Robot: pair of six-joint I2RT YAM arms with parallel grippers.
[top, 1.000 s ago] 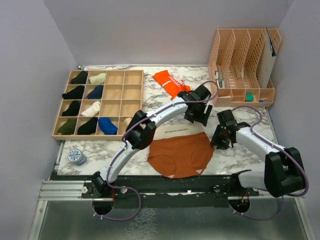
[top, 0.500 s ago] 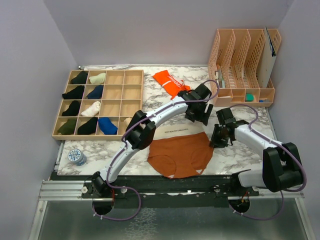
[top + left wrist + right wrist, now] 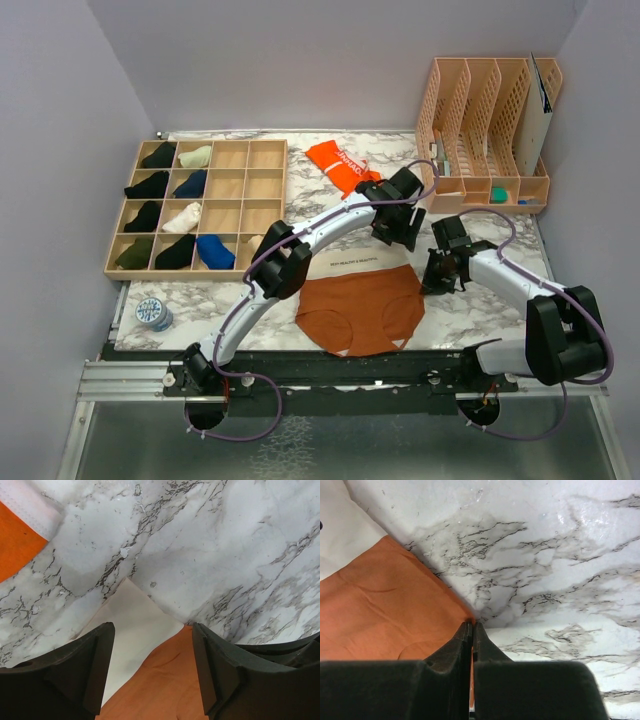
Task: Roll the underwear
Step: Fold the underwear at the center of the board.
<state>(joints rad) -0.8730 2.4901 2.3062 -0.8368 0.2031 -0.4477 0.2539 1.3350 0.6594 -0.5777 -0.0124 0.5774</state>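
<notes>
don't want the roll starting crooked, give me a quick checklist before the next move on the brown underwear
1. Rust-brown underwear spread flat on the table: ok
2. Left tool open above the white waistband corner: ok
3. Left tool gripping that corner: not ok, nothing pinched
4. Right tool shut at the underwear's right edge: ok
5. Right tool actually holding cloth: cannot tell
6. Orange underwear lying apart, out of the way: ok
</notes>
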